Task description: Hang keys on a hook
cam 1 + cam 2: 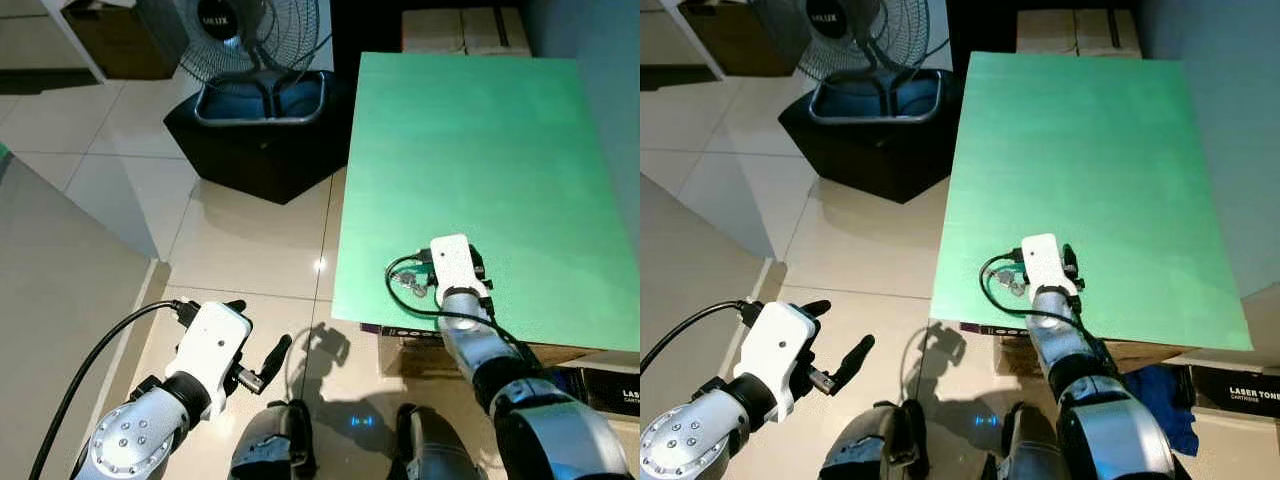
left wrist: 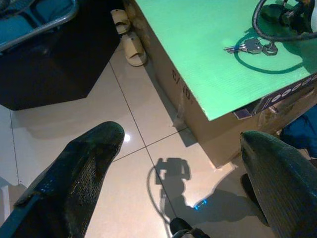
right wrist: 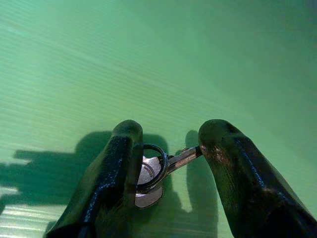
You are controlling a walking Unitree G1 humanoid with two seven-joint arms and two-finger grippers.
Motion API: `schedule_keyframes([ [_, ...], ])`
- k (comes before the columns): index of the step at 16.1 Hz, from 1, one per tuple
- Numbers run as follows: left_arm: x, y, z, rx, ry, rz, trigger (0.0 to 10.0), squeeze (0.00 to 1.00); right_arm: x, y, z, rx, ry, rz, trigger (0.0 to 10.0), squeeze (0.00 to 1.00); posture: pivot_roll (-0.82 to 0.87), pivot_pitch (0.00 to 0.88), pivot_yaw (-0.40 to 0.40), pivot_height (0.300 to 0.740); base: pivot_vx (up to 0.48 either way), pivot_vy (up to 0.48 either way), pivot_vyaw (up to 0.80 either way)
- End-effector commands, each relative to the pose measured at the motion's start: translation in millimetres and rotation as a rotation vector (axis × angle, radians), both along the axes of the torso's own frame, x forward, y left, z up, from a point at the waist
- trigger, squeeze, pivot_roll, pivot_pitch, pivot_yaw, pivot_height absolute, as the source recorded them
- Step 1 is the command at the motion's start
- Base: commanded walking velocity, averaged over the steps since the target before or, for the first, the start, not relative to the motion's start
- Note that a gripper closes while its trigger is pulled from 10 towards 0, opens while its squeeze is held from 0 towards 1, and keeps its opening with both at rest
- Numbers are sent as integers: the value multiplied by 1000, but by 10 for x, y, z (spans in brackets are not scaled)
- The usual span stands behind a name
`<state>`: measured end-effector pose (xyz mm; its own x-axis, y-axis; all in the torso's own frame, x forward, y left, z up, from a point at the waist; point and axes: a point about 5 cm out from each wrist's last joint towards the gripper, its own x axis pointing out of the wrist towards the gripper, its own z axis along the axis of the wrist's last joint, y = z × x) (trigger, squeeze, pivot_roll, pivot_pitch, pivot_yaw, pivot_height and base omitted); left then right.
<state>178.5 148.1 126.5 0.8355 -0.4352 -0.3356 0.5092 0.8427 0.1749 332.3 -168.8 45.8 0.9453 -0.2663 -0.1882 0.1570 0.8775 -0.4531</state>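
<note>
Your landmark is the green board, a flat ribbed sheet lying on cardboard boxes over pale glossy floor tiles. Beyond the board's far left corner stand a black low stand and a fan; a pair of beige slippers lies on the tiles just beside the board's left side.

The keys rest on the board near its front edge: a few silver keys on a dark ring, one blade pointing sideways.

Right gripper: just over the board beside the keys, fingers closed on a second set, the ring touching one finger, the blade tip touching the other. You see this contact in the right wrist view; the head views hide it behind the white wrist housing.

Left gripper: spread wide over the tiles, left of the board's front corner, holding nothing.
</note>
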Motion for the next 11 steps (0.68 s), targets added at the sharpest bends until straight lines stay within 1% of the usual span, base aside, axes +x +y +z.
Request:
schedule_keyframes([
  [1,-35,2,2,8,5,2,10000,0,-129,25,-172,-3,64,-11,10000,0,69,310,121,713,0,0,0],
  [3,-47,5,2,9,8,4,10000,0,-232,86,-276,14,74,-33,10000,0,72,312,121,713,0,0,0],
  [6,-51,4,7,9,8,1,10000,0,-288,121,-335,14,89,-34,10000,0,74,314,126,713,0,0,0],
  [8,-53,1,6,9,9,-2,10000,0,-332,129,-386,31,111,-44,10000,0,74,316,128,713,0,0,0],
  [9,-52,1,10,9,8,-4,10000,0,-359,126,-414,49,120,-56,0,0,74,316,128,713,0,0,0],
  [11,-53,4,12,9,8,-3,10000,0,-385,92,-435,83,120,-80,0,0,75,318,128,713,0,0,0],
])
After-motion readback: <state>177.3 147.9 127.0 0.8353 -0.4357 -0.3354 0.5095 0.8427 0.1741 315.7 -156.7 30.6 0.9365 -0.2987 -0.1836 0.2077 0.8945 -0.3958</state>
